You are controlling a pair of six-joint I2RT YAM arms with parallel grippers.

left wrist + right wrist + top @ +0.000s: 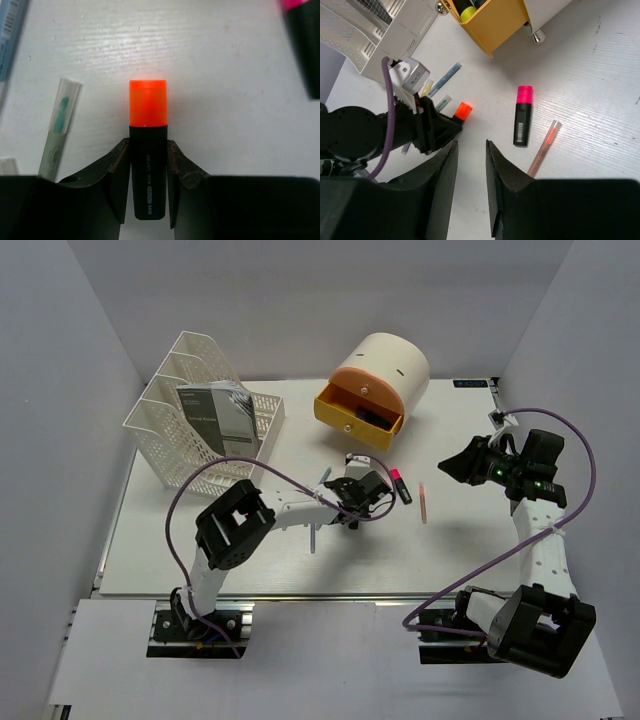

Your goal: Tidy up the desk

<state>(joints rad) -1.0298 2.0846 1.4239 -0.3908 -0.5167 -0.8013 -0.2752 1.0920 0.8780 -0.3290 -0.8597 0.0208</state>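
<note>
The left claw clamps a black-barrelled, orange-capped plastic highlighter between its fingers; the right claw hangs with jaws apart.

A pink highlighter and a thin pen lie near the open yellow drawer.

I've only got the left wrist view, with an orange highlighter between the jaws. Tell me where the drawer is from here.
Observer: The yellow drawer stands pulled open on the cream drawer unit, straight beyond the orange highlighter, toward the back wall.
Operator: Say what's in it.
Observer: The right wrist view shows a yellow-tipped marker inside, among other things I can't make out.
Operator: Report the right arm.
Observer: Its jaws stand open and empty, held above the desk to the right of a pink highlighter.
</note>
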